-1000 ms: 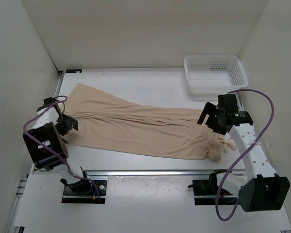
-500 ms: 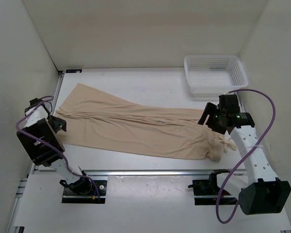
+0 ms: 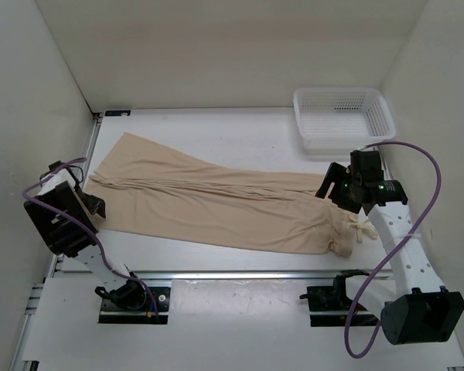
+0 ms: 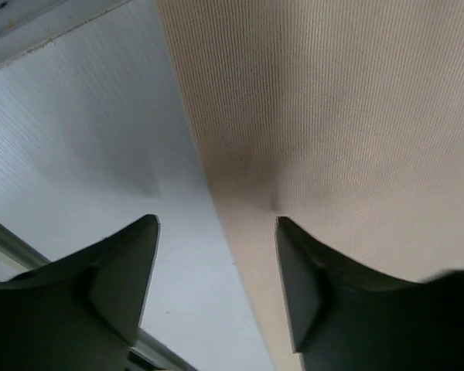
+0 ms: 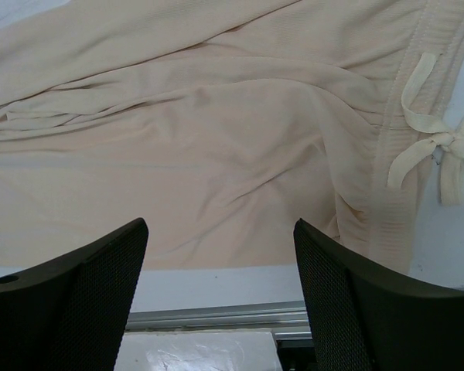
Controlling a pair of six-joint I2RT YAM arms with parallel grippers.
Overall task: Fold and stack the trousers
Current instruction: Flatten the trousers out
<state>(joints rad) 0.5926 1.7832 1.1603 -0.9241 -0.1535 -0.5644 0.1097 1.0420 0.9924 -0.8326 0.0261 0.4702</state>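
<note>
Since the trousers (image 3: 216,205) lie flat, their long axis running leftward from just in front of the basket (image 3: 342,92), each arm owns one end: the right gripper (image 5: 220,228) hovers empty, jaws apart, over the waist (image 5: 394,154) nearest the basket; the left gripper (image 4: 216,224), likewise spread, straddles the far hem (image 4: 216,193).
</note>
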